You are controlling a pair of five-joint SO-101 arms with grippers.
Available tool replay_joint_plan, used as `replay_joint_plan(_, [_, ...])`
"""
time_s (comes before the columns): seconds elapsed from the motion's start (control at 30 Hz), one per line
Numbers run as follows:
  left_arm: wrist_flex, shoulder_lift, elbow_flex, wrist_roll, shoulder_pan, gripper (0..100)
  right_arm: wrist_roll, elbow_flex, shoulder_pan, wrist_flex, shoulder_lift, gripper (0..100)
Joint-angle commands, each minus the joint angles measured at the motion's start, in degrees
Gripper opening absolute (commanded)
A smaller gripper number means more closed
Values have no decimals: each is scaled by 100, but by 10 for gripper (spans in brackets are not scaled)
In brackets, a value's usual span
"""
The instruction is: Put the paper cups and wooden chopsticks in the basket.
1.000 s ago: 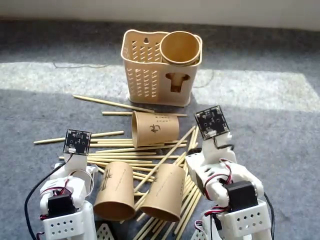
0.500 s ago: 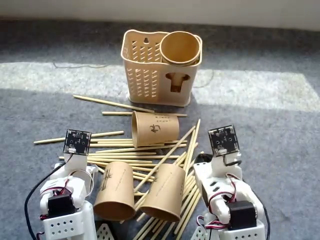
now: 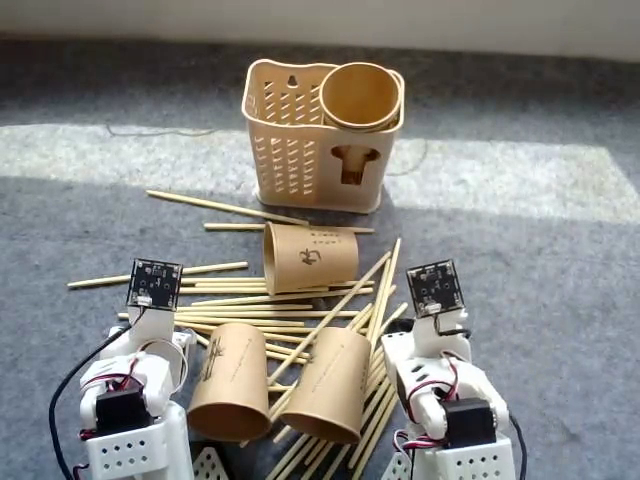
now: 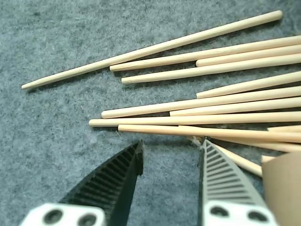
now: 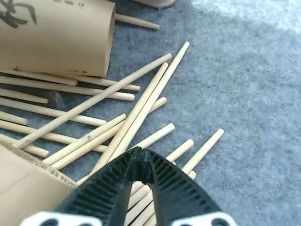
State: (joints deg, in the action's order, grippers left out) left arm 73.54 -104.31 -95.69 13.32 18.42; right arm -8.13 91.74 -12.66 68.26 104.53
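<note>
Right tool [image 5: 140, 155] draws back over chopsticks [image 5: 141, 106], jaws closed, empty: no pick made. Left tool [image 4: 172, 143] open, unmoved. Three paper cups [image 3: 310, 257] outside basket [image 3: 290, 150].

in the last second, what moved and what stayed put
The right arm pulled back from the basket toward its base, its gripper shut and empty; nothing was picked up or released. The left arm, the three paper cups lying on their sides, the cup in the basket and the chopsticks stayed where they were.
</note>
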Motion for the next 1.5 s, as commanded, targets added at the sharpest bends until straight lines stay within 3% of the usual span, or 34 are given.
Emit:
replay_joint_plan(0.0, [35, -40, 391, 53, 224, 189, 44, 75, 57, -198, 40, 6])
replay_joint_plan(0.23, [79, -40, 1341, 62, 303, 189, 18, 101, 57, -207, 40, 6])
replay_joint_plan(0.4, [220, -31, 1921, 862, 295, 189, 9, 127, 57, -382, 40, 6])
replay_joint_plan(0.67, [1257, 136, 3459, 1820, 286, 189, 9, 127, 57, -391, 40, 6])
replay_joint_plan(1.03, [2760, 3284, 5754, 2963, 127, 189, 9, 215, 57, -400, 40, 6])
replay_joint_plan(1.3, [2804, 4699, 5903, 2998, -523, 258, 9, 259, 57, -400, 40, 6])
replay_joint_plan(1.47, [2813, 5112, 5912, 3007, -1332, 260, 9, 268, 57, -409, 40, 6])
